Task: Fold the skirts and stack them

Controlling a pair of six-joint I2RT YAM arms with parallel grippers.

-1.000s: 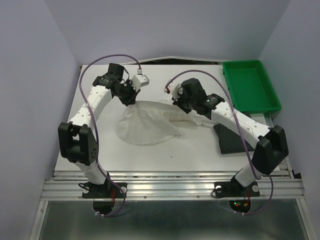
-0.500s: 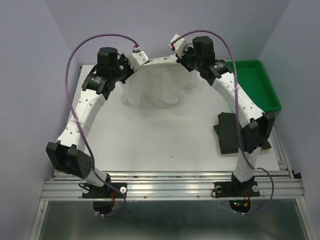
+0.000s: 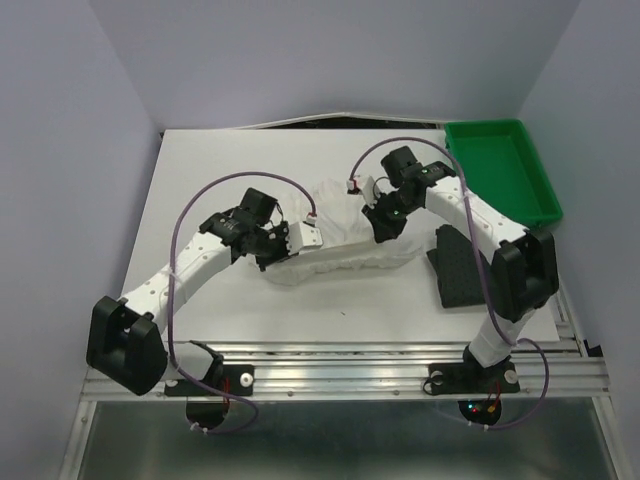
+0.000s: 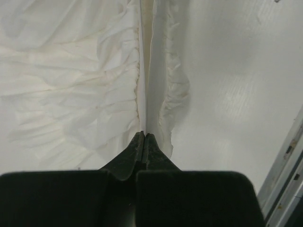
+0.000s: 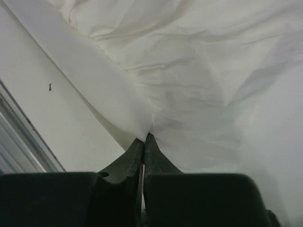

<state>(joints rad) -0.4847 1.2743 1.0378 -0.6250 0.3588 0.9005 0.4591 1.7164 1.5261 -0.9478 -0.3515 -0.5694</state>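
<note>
The white crinkly skirt (image 3: 340, 240) is held stretched over the table's middle. My left gripper (image 3: 272, 252) is shut on its left edge; the left wrist view shows the cloth (image 4: 118, 80) pinched at the fingertips (image 4: 144, 136). My right gripper (image 3: 385, 228) is shut on its right part; the right wrist view shows cloth (image 5: 199, 85) held at the tips (image 5: 144, 138). A dark charcoal skirt (image 3: 458, 270) lies folded at the right, partly under my right arm. The yellow floral skirt is out of view.
A green plastic tray (image 3: 497, 170) stands at the back right corner. The white table (image 3: 200, 180) is walled by lavender panels on three sides. Metal rails (image 3: 340, 375) run along the near edge.
Both grippers have come down and toward the near side with the white skirt, from raised at the back of the table to low over the middle. The skirt is still held stretched over the table.
</note>
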